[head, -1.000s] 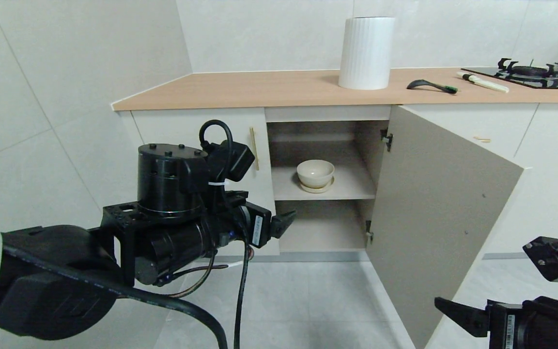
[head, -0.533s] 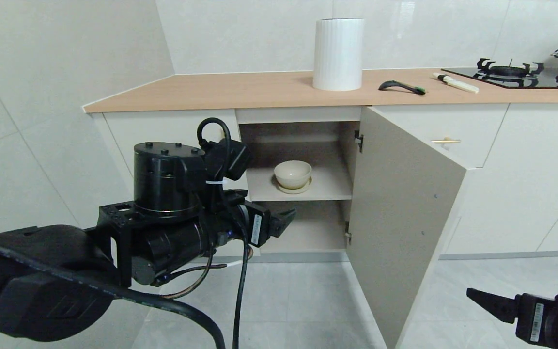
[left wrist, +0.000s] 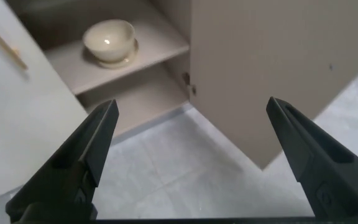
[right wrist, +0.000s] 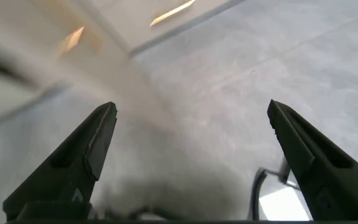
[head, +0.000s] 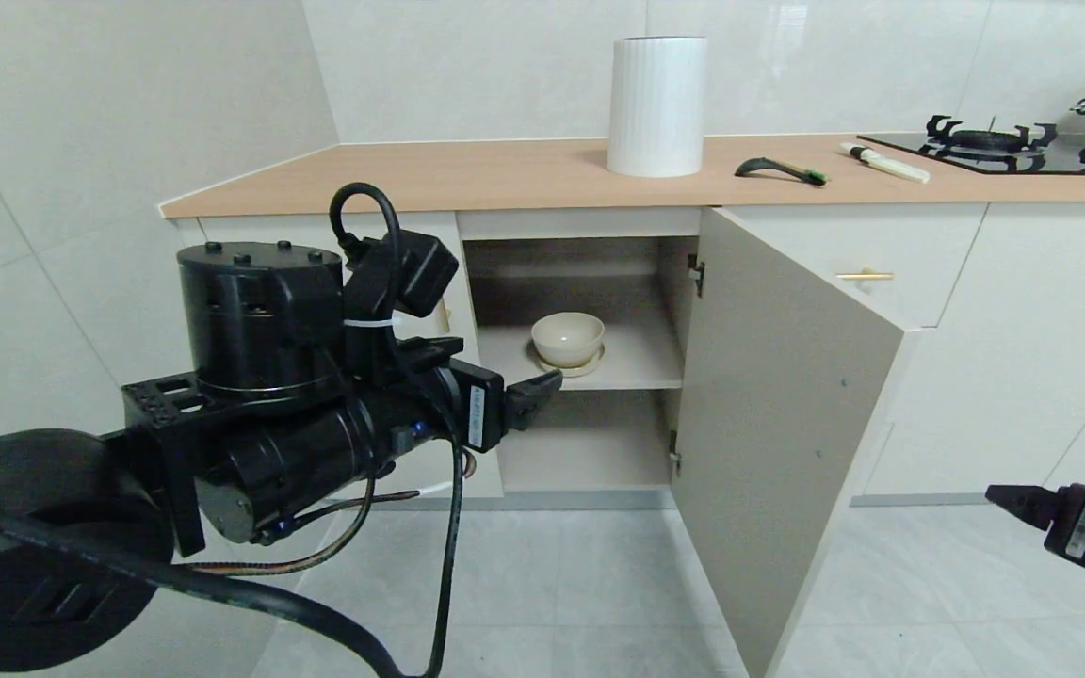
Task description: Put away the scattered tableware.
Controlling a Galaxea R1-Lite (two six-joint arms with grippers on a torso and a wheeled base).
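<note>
A cream bowl (head: pixel 568 336) sits on a small plate on the middle shelf of the open cabinet, also seen in the left wrist view as the bowl (left wrist: pixel 109 40). On the wooden counter lie a black ladle with a green handle end (head: pixel 778 169) and a white-handled utensil (head: pixel 884 162). My left gripper (head: pixel 542 386) hangs in front of the cabinet opening, below and left of the bowl; it is open and empty (left wrist: pixel 192 102). My right gripper (head: pixel 1009 494) is low at the right over the floor, open and empty (right wrist: pixel 191 106).
The cabinet door (head: pixel 778 405) stands swung out between the two arms. A tall white ribbed cylinder (head: pixel 655 105) stands on the counter, and a gas hob (head: pixel 995 137) is at the far right. A shut drawer with a brass handle (head: pixel 865 276) lies right of the door.
The head camera turned, shifting the whole scene left. My left arm has risen and drawn slightly left. My right gripper has moved right and up, away from the cabinet door.
</note>
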